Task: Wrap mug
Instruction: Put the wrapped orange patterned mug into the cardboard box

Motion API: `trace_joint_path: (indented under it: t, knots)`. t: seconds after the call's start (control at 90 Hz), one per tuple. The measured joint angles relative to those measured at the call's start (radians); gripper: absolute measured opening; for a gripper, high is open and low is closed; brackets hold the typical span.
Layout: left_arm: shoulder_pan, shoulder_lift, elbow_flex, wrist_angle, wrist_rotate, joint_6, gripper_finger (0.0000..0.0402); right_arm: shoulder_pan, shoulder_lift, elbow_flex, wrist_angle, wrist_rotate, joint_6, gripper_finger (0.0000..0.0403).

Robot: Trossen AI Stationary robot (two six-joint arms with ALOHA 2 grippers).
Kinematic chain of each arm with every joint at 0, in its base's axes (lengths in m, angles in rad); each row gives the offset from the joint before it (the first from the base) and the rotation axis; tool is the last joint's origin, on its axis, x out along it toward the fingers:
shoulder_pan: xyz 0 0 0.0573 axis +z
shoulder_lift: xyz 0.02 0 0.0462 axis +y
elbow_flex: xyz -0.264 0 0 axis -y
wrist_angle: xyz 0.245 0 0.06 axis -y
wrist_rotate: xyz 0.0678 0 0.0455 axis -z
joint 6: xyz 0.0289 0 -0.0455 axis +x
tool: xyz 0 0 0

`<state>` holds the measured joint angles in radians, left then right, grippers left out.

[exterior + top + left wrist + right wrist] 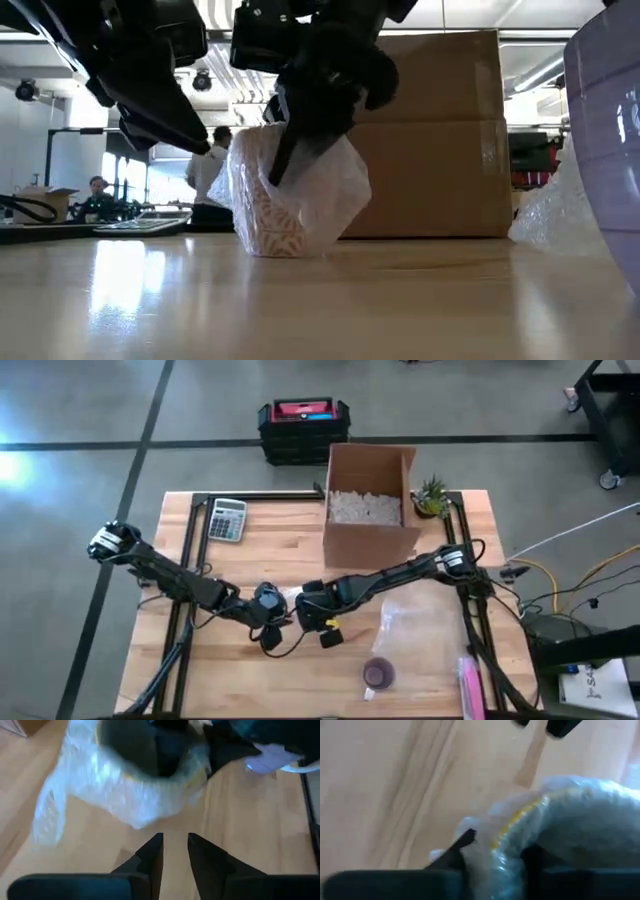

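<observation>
At table centre | mug (275, 215) upright, wrapped | right claw (300, 150) clamped on mug | left claw (175, 851) slightly apart

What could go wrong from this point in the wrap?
1. The right gripper pinches the bubble wrap at the mug rim; the plastic could slip and the mug tip or drop on the table.
2. The left gripper sits slightly parted just short of the wrap, close to the right arm; the fingers might collide.
3. The purple mug stands nearby and could get knocked.
</observation>
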<state>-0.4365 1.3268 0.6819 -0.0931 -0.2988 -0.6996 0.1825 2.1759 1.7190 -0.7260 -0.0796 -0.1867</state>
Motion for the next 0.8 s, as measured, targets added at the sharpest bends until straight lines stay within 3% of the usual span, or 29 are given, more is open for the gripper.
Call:
trace_joint_path:
  t: [0.256, 0.611, 0.8]
  knots:
    - [-0.048, -0.104, 0.0, -0.056, -0.009, -0.022, 0.0042, 0.021, -0.104, 0.056, -0.142, -0.041, 0.006, 0.0048]
    - [-0.073, -0.196, 0.0, -0.069, -0.085, 0.063, 0.0023, 0.04, -0.481, 0.128, -0.23, -0.077, -0.093, 0.0045]
    - [-0.073, -0.19, -0.001, -0.072, -0.109, 0.073, 0.0022, -0.023, -0.679, 0.148, -0.181, 0.034, -0.102, 0.0044]
